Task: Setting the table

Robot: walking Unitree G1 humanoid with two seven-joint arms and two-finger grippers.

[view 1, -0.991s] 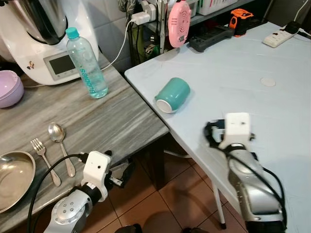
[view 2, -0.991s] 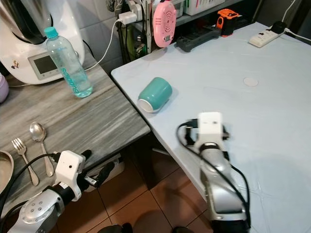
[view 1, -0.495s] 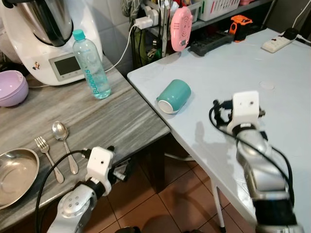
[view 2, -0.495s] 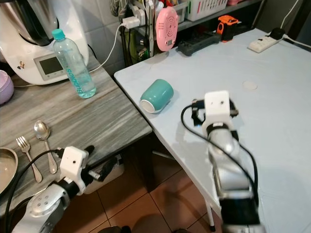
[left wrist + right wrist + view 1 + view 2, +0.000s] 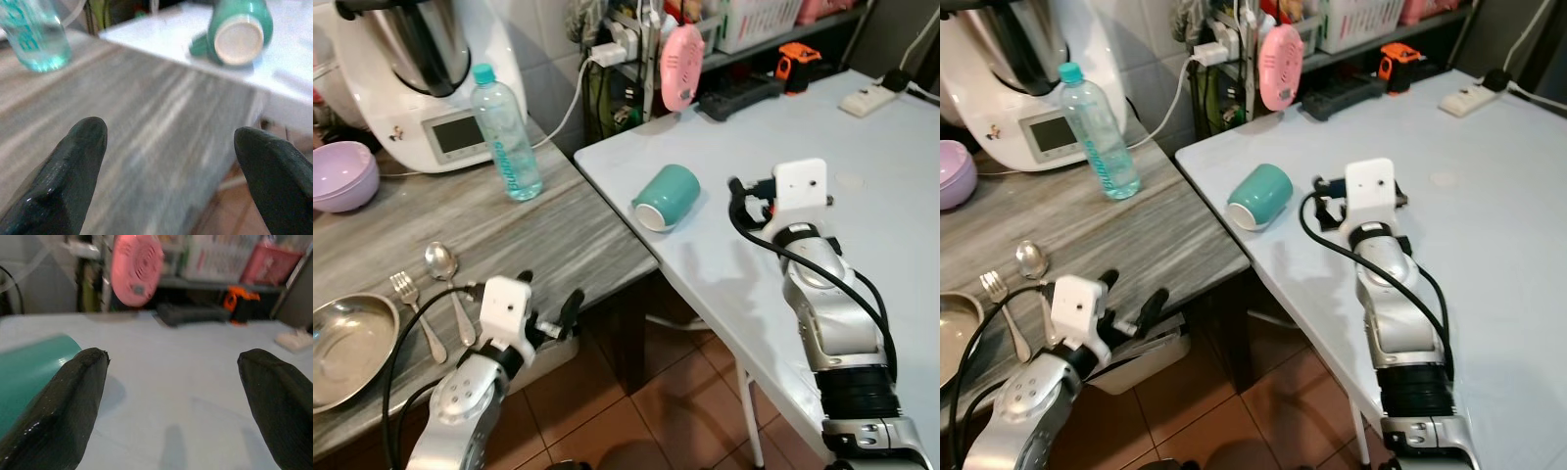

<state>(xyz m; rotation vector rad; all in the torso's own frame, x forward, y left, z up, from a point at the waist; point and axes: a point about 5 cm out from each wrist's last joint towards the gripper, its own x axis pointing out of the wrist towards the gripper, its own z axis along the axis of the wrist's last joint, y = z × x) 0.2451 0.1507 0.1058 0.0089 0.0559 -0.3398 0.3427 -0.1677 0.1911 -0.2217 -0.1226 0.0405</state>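
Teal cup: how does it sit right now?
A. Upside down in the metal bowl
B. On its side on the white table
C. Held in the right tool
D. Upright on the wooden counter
B. The teal cup lies tipped over on the white table near its corner, with the open right tool beside it, not gripping it.

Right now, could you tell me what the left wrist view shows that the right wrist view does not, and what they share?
The left wrist view alone shows the base of the water bottle standing on the grey wooden counter, and the white underside of the teal cup. The right wrist view alone shows the pink round device, the orange tool and the white power strip at the far edge. Both show the teal cup lying on its side on the white table, and each gripper's open fingers.
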